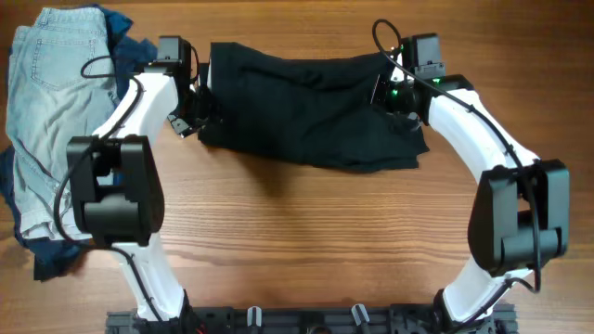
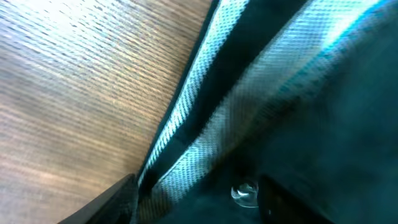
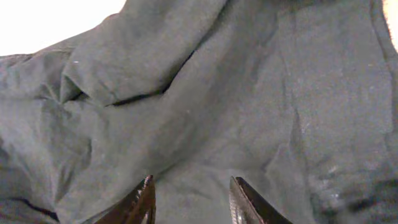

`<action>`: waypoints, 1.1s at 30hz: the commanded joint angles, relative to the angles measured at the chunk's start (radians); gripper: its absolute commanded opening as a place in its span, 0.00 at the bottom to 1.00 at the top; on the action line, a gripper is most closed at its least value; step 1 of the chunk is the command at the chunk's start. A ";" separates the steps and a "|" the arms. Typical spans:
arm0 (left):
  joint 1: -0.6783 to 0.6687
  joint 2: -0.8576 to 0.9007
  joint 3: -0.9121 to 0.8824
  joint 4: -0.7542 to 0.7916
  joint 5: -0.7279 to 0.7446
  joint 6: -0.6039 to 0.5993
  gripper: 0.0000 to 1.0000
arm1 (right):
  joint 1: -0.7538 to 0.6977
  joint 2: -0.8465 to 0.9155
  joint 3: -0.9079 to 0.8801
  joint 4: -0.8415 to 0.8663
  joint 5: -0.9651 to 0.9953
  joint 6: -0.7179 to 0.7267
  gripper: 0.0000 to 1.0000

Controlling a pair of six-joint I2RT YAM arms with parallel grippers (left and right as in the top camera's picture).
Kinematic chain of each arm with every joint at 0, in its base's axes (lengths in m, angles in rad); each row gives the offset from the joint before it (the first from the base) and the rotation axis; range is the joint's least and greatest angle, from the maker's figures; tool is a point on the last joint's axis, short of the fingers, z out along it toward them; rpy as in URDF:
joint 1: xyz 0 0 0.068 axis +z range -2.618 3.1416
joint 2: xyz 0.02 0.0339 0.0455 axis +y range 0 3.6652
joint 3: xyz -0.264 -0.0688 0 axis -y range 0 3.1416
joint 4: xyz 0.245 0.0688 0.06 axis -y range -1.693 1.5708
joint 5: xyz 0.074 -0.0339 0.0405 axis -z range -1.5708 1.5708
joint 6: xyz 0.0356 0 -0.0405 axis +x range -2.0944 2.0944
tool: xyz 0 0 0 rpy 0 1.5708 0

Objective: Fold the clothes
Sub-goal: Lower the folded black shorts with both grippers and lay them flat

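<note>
Overhead view straight down on the whole table (image 1: 306,232), left wrist view very close on the black garment (image 2: 336,93) hem and table, right wrist view close above the same garment

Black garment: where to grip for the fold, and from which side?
Grip the garment at its two short ends, one arm each, from outside inward: it lies spread wide across the table, with the left gripper and right gripper at those ends. The left end's stitched band looks firmest.

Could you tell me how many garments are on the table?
3: a black cloth garment top centre, pale blue denim jeans far left, dark navy fabric beneath them; more may be hidden.
</note>
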 commanded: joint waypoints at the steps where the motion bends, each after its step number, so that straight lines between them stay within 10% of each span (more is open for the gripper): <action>1: -0.007 -0.141 -0.005 -0.011 0.026 0.046 0.67 | -0.006 0.032 0.001 0.000 0.017 0.015 0.42; 12: 0.069 -0.095 -0.005 0.226 0.227 0.325 0.79 | -0.065 -0.095 0.021 -0.114 -0.218 -0.172 0.57; 22: 0.100 0.006 -0.005 0.226 0.232 0.386 0.65 | -0.241 0.005 0.015 -0.035 -0.523 -0.264 0.60; 28: 0.138 0.006 -0.005 0.214 0.228 0.385 0.62 | -0.226 0.118 0.015 -0.034 -0.177 -0.172 0.28; 33: 0.164 0.006 -0.005 0.214 0.228 0.373 0.62 | -0.222 0.136 0.015 -0.022 -0.069 -0.174 0.21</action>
